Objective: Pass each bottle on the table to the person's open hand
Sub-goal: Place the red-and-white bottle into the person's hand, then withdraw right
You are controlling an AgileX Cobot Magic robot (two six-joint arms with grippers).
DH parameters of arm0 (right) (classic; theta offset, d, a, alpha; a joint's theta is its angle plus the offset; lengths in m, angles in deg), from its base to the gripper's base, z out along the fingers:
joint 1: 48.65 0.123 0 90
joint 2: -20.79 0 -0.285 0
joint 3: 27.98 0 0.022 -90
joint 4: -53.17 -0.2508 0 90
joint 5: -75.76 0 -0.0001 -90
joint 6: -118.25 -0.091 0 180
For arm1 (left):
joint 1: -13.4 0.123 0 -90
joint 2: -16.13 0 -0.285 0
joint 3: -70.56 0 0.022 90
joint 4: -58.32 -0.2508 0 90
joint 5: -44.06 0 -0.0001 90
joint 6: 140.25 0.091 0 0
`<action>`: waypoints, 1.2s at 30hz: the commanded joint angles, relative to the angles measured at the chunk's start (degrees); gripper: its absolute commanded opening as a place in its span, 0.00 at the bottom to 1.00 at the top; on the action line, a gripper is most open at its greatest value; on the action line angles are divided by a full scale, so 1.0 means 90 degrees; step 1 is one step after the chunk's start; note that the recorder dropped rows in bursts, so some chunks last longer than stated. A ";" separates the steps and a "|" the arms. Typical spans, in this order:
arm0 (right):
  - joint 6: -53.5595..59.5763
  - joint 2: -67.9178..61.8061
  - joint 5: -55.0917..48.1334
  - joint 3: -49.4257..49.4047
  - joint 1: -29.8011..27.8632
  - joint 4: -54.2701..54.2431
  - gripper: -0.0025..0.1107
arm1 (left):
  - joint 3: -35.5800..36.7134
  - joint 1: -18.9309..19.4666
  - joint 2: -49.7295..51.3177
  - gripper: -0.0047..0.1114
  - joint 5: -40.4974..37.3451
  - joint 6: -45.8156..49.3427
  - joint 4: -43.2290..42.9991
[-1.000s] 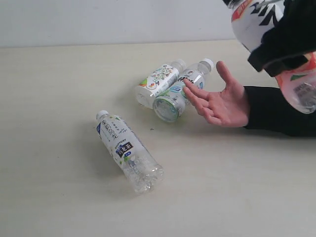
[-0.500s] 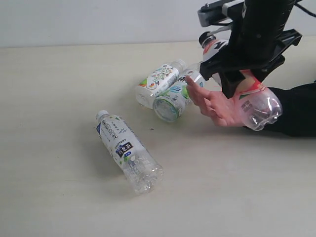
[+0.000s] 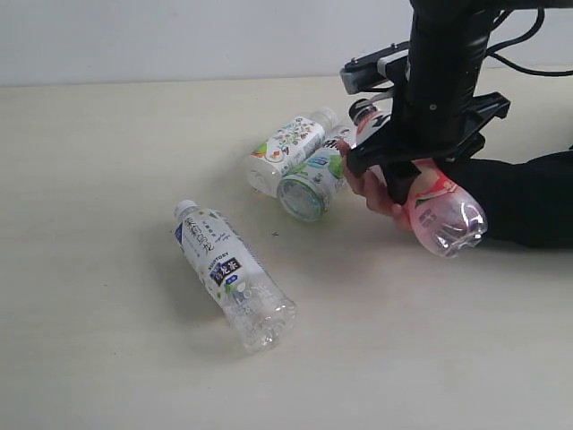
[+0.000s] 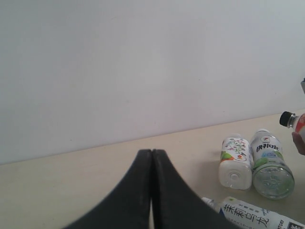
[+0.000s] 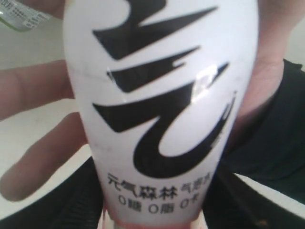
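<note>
L pincer: jaws pressed shut, nothing in them, hanging over the desk at the left side; same as before.

Blue-label bottle lies alone on its side, near-left of centre, white cap pointing far-left; not moved vs 1 s ago. White-label bottle and green-label bottle lie side by side and touching, further back and to the right, bases toward the near side; both where they were.

Just right of that pair is the person's hand, black sleeve running off to the right. 1 s ago the palm was open and fully in view; now only the fingers' left edge shows under the robot.

R pincer: jaws part-open, clamped on the labelled body of the pink-label bottle. It was up at the top-right corner 1 s ago, above the hand 0.5 s ago; now lower and further left. The bottle is tilted, black cap far-left, clear base near-right, sitting over the palm. Fingers show behind the bottle in the R wrist view. Can't tell if bottle and palm actually touch.
</note>
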 commanded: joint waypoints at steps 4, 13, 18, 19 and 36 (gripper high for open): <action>-0.0050 -0.0189 0.0100 0.0058 -0.0040 0.0048 0.30 | 0.0020 0.0023 -0.0041 0.04 0.0012 -0.0022 -0.0033; -0.0038 -0.0146 0.0119 0.0058 -0.0026 0.0048 0.75 | 0.0020 0.0023 -0.0041 0.04 0.0012 -0.0022 -0.0033; -0.0038 -0.0068 0.0263 0.0058 -0.0026 0.0060 0.87 | 0.0020 0.0023 -0.0041 0.04 0.0012 -0.0022 -0.0033; -0.0038 -0.0013 0.0280 0.0058 -0.0026 0.0060 0.87 | 0.0020 0.0023 -0.0041 0.04 0.0012 -0.0022 -0.0033; 0.0580 0.3836 0.0702 -0.1449 -0.0026 -0.0280 0.29 | 0.0020 0.0023 -0.0041 0.04 0.0012 -0.0022 -0.0033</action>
